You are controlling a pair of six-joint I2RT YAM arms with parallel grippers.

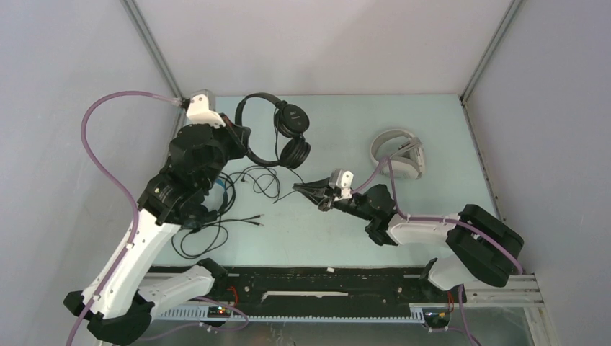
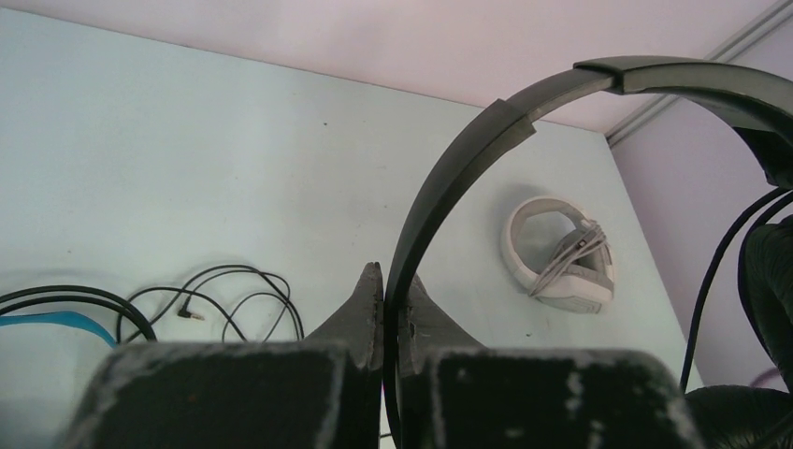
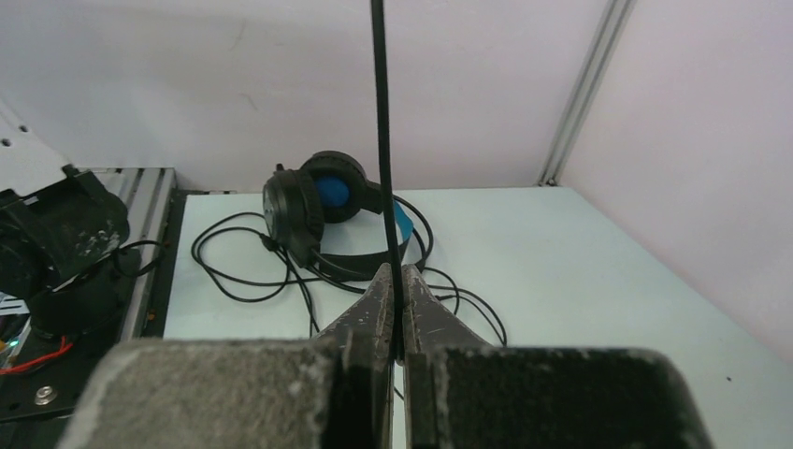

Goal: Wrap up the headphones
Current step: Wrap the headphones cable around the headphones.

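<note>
My left gripper (image 1: 243,142) is shut on the headband of the slim black headset (image 1: 292,120) and holds it up at the back left. The left wrist view shows my jaws (image 2: 394,278) clamped on that thin band (image 2: 486,131). My right gripper (image 1: 304,189) is shut on a thin black cable (image 3: 379,140), which runs straight up from my closed jaws (image 3: 396,273). The bulkier black headset with blue lining (image 3: 318,204) lies partly under my left arm (image 1: 209,205). The white headset (image 1: 398,153) lies at the back right with its pale cable wound round it (image 2: 561,254).
Loose black cable loops (image 1: 256,182) and a jack plug (image 2: 192,316) lie on the pale blue table between the arms. A black rail (image 1: 324,285) runs along the near edge. Grey walls close the back and sides.
</note>
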